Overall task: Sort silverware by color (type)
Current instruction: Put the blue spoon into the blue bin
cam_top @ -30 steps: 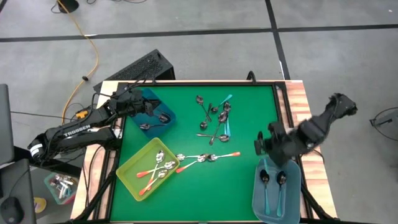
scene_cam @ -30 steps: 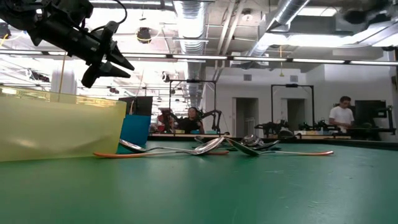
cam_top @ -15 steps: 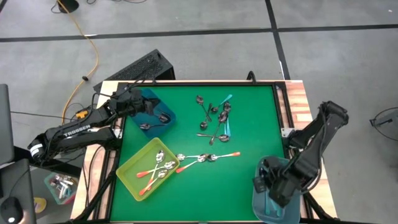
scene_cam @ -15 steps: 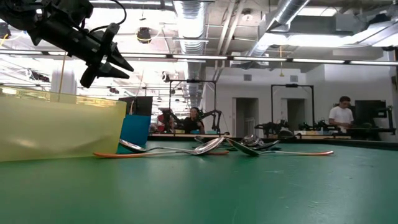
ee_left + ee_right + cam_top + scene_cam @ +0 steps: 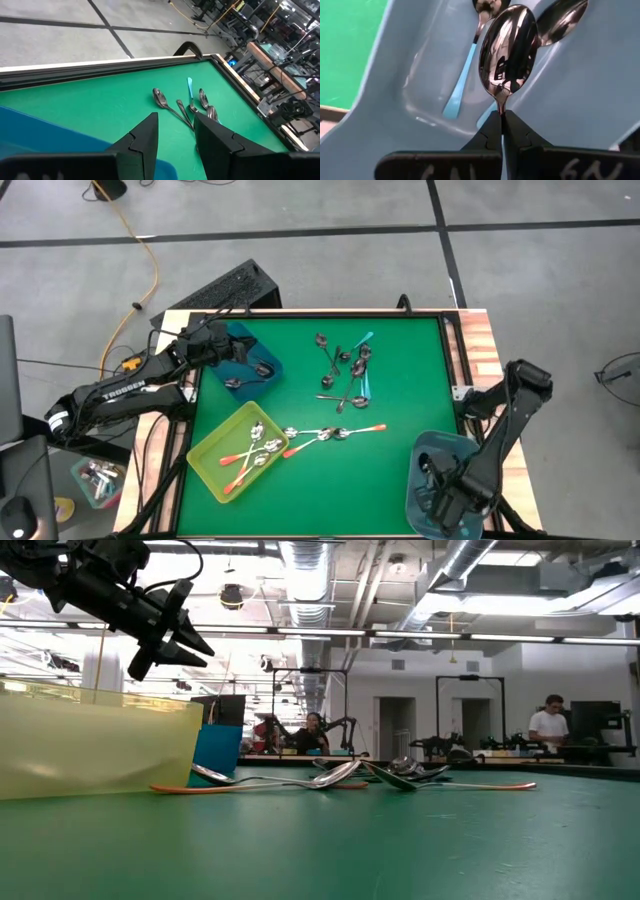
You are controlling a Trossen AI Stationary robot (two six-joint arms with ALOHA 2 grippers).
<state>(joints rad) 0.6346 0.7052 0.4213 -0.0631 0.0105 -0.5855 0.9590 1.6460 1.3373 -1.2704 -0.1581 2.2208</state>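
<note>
1. The right gripper (image 5: 503, 120) is pinched tight on a spoon (image 5: 509, 47), bowl up, over the light blue bin (image 5: 425, 455) at the lower right of the high view.
2. Two blue-handled spoons (image 5: 470, 60) lie in that bin.
3. The left gripper (image 5: 175, 132) has its fingers apart and holds nothing, over the dark blue bin (image 5: 250, 352) at the upper left.
4. Loose spoons (image 5: 345, 370) lie on the green table (image 5: 400, 380).
5. A yellow bin (image 5: 205, 455) holds red-handled spoons (image 5: 250, 452).
6. People sit far back in the room.
</note>
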